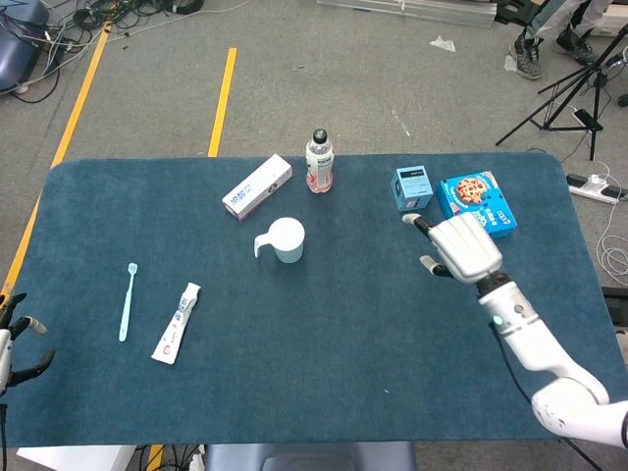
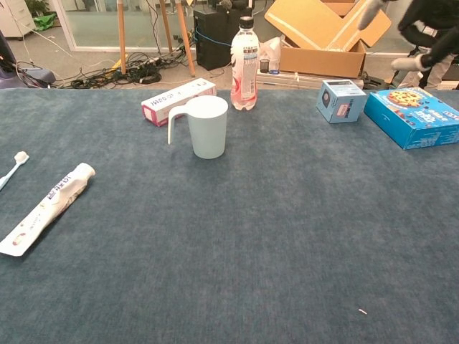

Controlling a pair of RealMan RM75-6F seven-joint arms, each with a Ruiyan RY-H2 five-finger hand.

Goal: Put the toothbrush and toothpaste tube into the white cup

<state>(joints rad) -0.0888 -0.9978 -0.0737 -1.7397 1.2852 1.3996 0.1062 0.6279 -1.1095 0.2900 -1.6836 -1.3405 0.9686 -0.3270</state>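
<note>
Grey floor [image 1: 324, 78] with yellow lines [image 1: 224, 98], cables [image 1: 69, 29], tripod [image 1: 579, 88]; blue tabletop [image 1: 324, 343]; cardboard box [image 2: 323, 32] and glass wall [image 2: 93, 21] behind.

cup [image 2: 208, 127] upper centre, upright, handle to its left | bottle [image 2: 244, 64] behind it, top centre | long box [image 2: 178, 101] left of bottle | tube [image 2: 46, 209] lying at left edge, cap up-right | toothbrush [image 2: 11, 170] head only, far left | small box [image 2: 341, 101], cookie box [image 2: 414, 117] upper right | right hand [image 2: 423, 29] top right corner, dark, blurred

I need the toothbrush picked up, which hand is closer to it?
Left. The left hand sits at the table's near left edge beside the toothbrush; the right hand is far across, past the cup.
</note>
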